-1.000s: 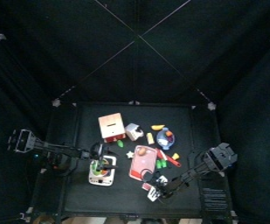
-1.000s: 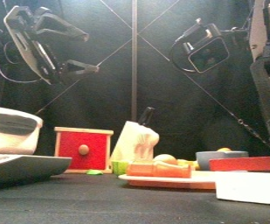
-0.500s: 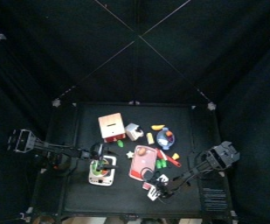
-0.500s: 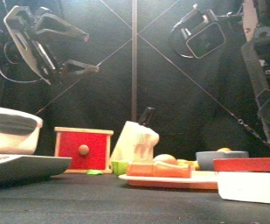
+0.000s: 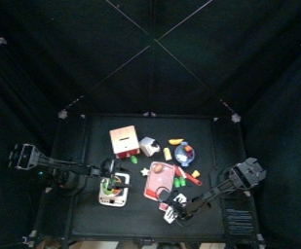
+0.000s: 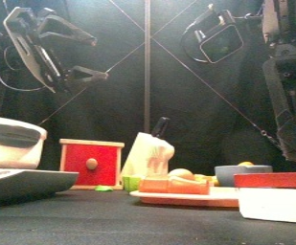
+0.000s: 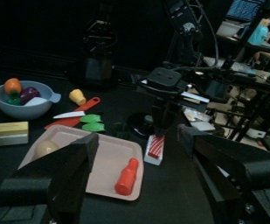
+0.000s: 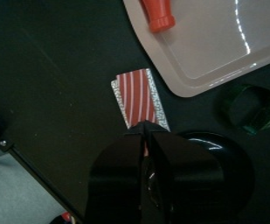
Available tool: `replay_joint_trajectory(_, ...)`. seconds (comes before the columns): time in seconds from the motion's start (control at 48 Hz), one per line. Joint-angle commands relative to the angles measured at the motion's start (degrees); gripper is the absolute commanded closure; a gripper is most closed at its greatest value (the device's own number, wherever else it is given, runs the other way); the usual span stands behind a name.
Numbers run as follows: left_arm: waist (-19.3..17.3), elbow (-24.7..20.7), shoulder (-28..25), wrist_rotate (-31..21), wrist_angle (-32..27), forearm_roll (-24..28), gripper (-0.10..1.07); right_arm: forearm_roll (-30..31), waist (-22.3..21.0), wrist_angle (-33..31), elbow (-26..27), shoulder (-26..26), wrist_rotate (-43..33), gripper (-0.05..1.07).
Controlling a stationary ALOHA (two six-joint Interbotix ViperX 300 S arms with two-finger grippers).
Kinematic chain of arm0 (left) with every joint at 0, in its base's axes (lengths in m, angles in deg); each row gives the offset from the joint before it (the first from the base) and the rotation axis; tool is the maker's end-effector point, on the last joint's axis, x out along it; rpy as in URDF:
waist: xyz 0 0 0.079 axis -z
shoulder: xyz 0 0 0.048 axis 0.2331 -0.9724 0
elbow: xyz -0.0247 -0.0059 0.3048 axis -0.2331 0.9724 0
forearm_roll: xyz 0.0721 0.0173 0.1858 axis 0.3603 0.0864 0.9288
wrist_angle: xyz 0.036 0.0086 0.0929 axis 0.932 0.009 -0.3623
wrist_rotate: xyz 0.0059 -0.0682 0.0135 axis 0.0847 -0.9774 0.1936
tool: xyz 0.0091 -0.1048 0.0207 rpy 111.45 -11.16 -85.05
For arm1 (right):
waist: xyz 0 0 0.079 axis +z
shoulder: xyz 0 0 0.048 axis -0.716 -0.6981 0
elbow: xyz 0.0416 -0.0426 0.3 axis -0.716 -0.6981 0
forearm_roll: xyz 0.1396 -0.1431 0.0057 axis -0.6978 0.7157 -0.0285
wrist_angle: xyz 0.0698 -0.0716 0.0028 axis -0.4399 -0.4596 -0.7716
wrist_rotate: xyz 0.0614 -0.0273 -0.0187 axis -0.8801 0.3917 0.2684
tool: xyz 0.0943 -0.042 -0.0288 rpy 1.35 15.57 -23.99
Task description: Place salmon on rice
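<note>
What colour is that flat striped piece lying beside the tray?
The striped piece is red with thin white stripes, clearest in the right wrist view.

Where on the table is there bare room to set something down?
The far strip of the table, behind the red box and the fruit bowl, is bare. So is the near edge in front of the pink tray. The middle is crowded: box, bowl, tray and small food pieces sit close together between the two arms.

my left gripper (image 7: 135, 171) hangs high over the bench's left edge, jaws spread wide. my right gripper (image 8: 150, 157) points straight down near the middle of the front edge, jaws pressed together.
</note>
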Motion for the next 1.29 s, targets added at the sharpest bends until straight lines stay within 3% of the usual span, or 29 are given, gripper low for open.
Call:
replay_joint_trajectory(0.0,0.0,-0.6,0.2,0.0,0.3,-0.1,-0.05,0.0,-0.1,0.2,1.0,0.8,0.1,0.58)
replay_joint_trajectory(0.438,0.0,-0.5,0.3,-0.1,0.4,-0.1,-0.05,-1.8,-0.8,0.2,0.4,-2.7,0.2,0.58)
replay_joint_trajectory(0.896,0.0,-0.5,0.3,-0.1,0.3,-0.1,-0.05,3.8,-0.6,-6.2,1.6,4.0,-0.2,0.58)
replay_joint_trajectory(1.271,0.0,0.2,1.2,-0.1,0.3,-0.1,-0.05,4.3,-0.3,-6.0,1.5,3.5,0.1,0.57)
